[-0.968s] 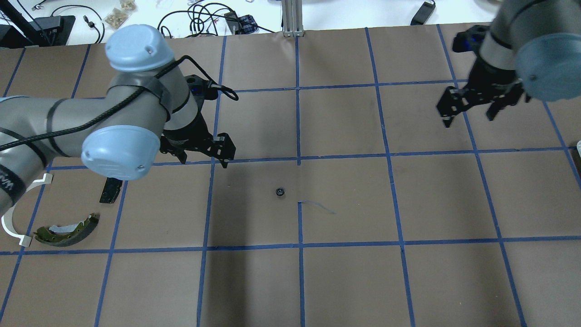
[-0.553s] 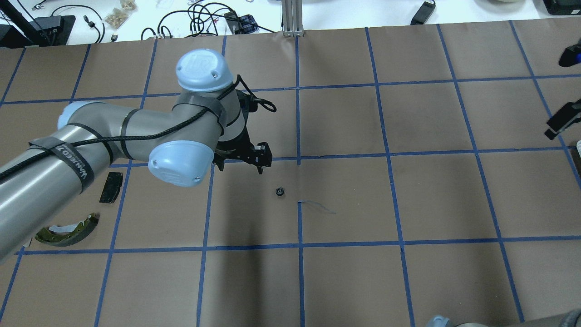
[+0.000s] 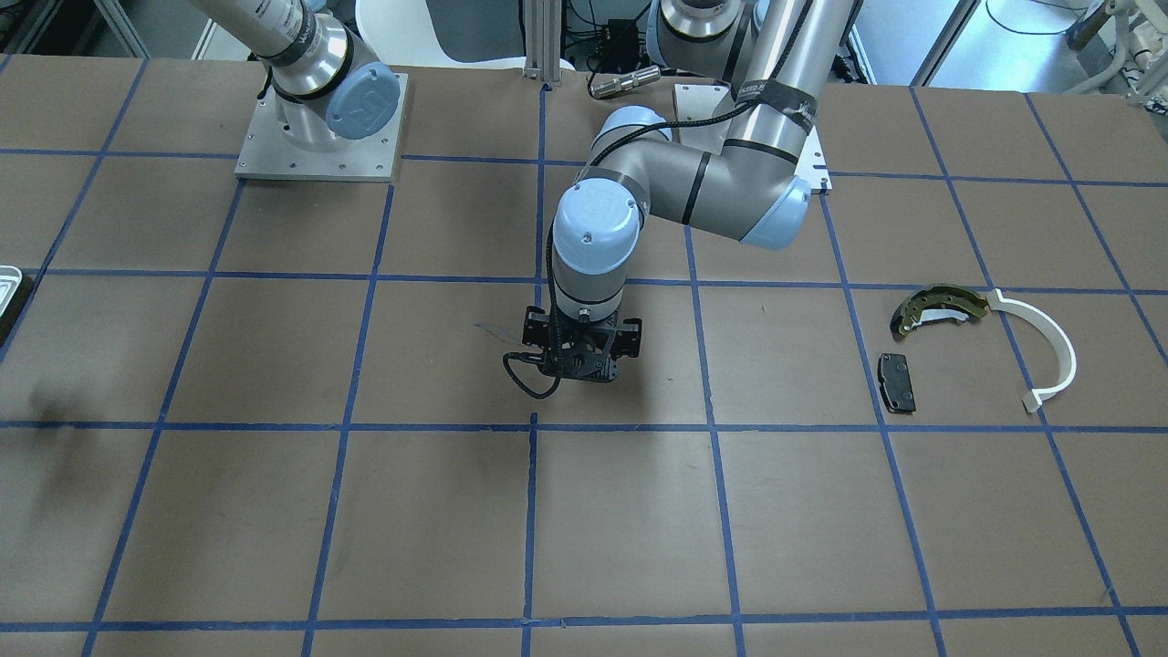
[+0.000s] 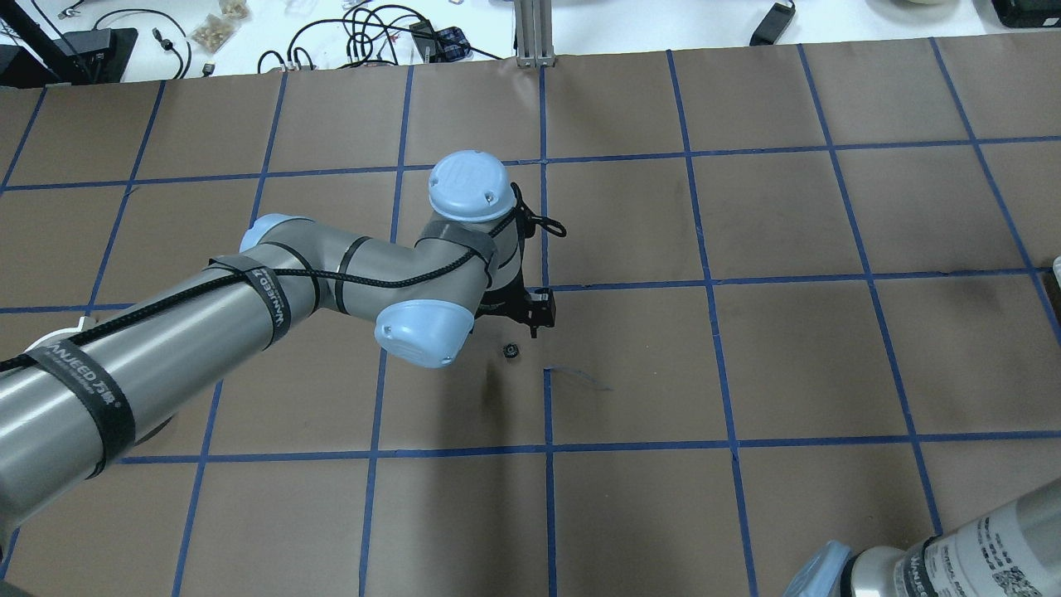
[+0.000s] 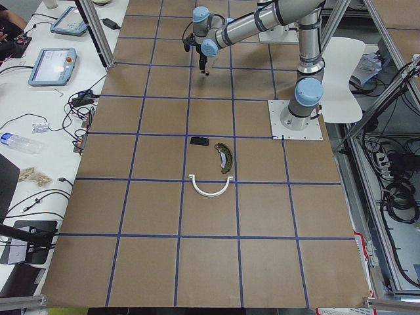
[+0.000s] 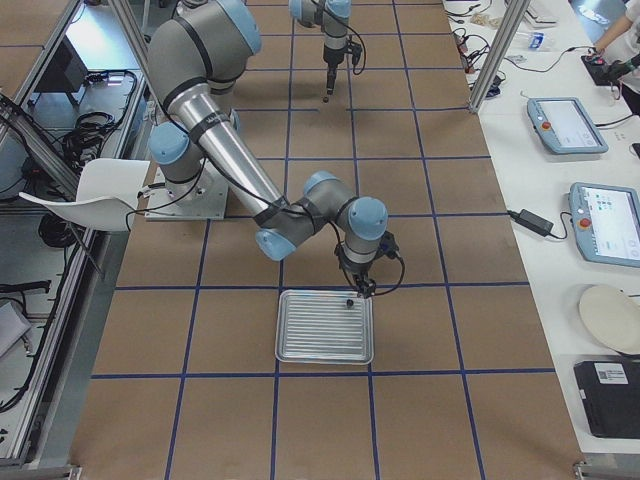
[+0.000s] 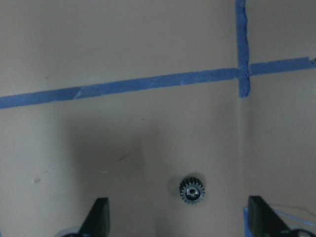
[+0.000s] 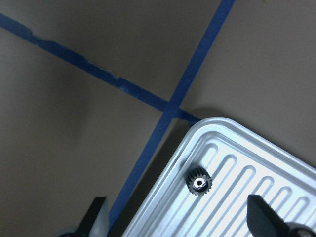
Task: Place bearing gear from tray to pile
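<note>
A small black bearing gear (image 4: 511, 350) lies on the brown table near its middle. My left gripper (image 4: 530, 317) hangs just above it, open; in the left wrist view the gear (image 7: 191, 189) sits between the spread fingertips (image 7: 101, 217). A second black gear (image 8: 199, 182) lies in a corner of the ribbed silver tray (image 8: 256, 148). My right gripper (image 6: 355, 290) is open over that corner of the tray (image 6: 325, 335). The pile lies apart: an olive brake shoe (image 3: 940, 308), a white half-ring (image 3: 1049, 351) and a black pad (image 3: 896, 381).
The table is brown paper with a blue tape grid. The tray's edge shows at the left rim of the front-facing view (image 3: 7, 283). Cables and loose items lie beyond the far edge (image 4: 365, 33). The right arm's upper part shows at the overhead view's bottom right (image 4: 953, 555).
My left arm has swung right, from near the pile to over the gear at the table's middle. My right gripper has left the overhead view's upper right.
</note>
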`<control>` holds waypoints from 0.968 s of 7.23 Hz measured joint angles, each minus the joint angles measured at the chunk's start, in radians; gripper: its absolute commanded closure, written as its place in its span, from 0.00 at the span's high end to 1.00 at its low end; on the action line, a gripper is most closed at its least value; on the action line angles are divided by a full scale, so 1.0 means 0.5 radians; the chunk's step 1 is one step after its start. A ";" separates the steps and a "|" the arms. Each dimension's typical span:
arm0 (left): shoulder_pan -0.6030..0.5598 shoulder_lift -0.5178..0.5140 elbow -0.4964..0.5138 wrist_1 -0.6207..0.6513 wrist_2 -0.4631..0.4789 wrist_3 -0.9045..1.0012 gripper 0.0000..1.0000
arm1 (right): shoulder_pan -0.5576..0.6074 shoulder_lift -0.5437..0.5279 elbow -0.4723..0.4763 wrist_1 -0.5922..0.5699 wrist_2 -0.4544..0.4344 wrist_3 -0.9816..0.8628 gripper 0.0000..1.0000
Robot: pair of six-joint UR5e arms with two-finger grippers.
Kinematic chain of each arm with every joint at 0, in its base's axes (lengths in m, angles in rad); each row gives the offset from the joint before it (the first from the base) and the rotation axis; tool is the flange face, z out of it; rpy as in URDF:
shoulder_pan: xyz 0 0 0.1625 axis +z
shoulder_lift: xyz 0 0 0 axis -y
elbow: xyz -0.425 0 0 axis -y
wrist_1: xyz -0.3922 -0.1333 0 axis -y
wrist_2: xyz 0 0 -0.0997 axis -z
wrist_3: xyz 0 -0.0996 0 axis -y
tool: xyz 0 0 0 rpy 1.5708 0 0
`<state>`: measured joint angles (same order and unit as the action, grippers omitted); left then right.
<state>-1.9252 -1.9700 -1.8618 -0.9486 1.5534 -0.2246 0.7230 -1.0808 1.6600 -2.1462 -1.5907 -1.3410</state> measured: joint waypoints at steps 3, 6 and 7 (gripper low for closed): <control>-0.029 -0.072 -0.002 0.011 0.007 0.021 0.56 | -0.050 0.081 -0.029 -0.016 0.028 -0.020 0.70; -0.031 -0.081 -0.009 0.008 0.018 0.028 0.56 | -0.074 0.149 -0.087 -0.015 0.056 -0.057 0.70; -0.031 -0.082 -0.012 0.006 0.018 0.027 0.42 | -0.077 0.167 -0.102 -0.015 0.064 -0.064 0.70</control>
<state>-1.9405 -2.0110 -1.8677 -0.9458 1.5623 -0.2111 0.6844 -0.9974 1.6088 -2.1537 -1.5585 -1.3728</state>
